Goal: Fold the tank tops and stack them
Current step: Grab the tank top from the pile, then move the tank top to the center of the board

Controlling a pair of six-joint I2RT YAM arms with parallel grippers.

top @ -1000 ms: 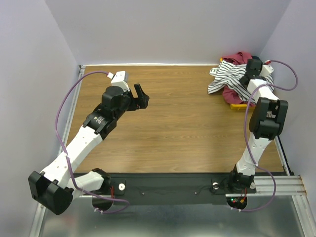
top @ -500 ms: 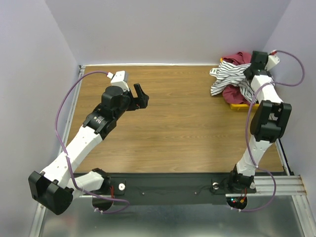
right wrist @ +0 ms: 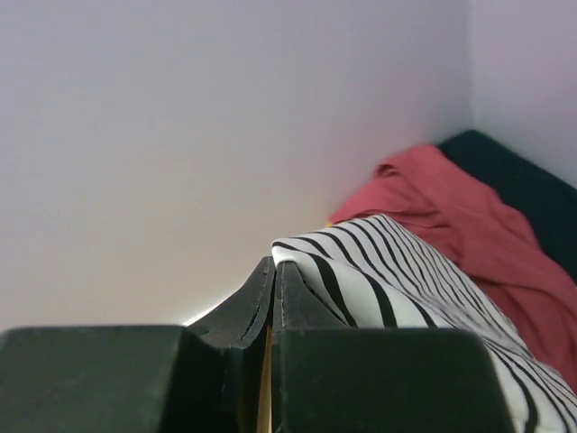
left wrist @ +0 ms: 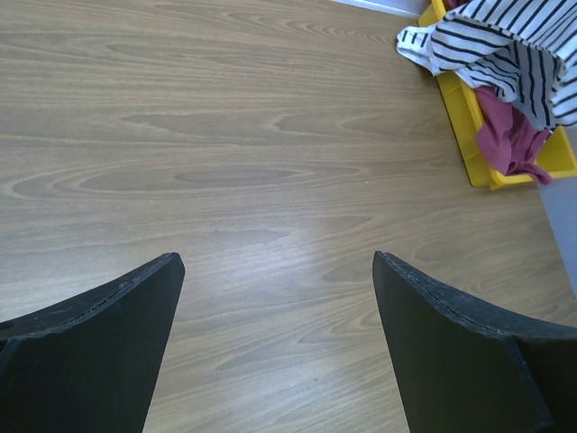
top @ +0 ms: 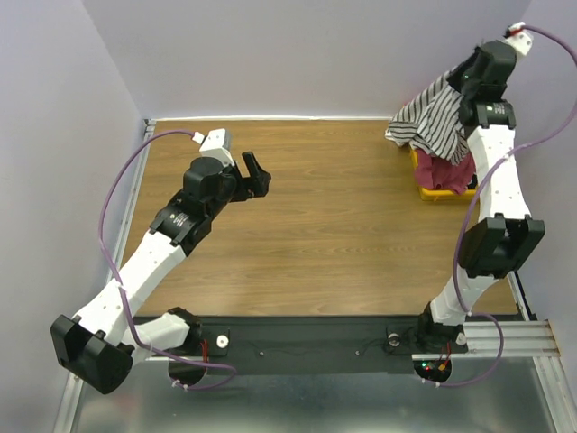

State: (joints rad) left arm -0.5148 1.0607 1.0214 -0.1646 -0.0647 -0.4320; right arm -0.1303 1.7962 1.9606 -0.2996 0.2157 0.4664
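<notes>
- Wood-grain table (top: 343, 225), pale walls on three sides; the yellow bin (top: 431, 192) at its far right corner is my reference.
- I read the right gripper (right wrist: 273, 271) as pinched tight on an edge of the striped tank top (top: 435, 119). The cloth hangs high above the bin, its lower folds reaching down to the bin's rim.
- I see the maroon tank top (top: 448, 170) in the bin, spilling over its near wall. The dark tank top (right wrist: 518, 180) lies just beyond the maroon one.
- I see the left gripper (left wrist: 275, 262) with its jaws spread wide, holding nothing, over bare table well left of the bin.
- Step in hand, in my judgement: drawing the striped top out of the bin.
- Procedure: I hold height until the hem clears the rim and the maroon cloth, so nothing drags out.
- I then carry it left of the bin, set the hem down first, and lay it flat where the left gripper can take a second corner.
</notes>
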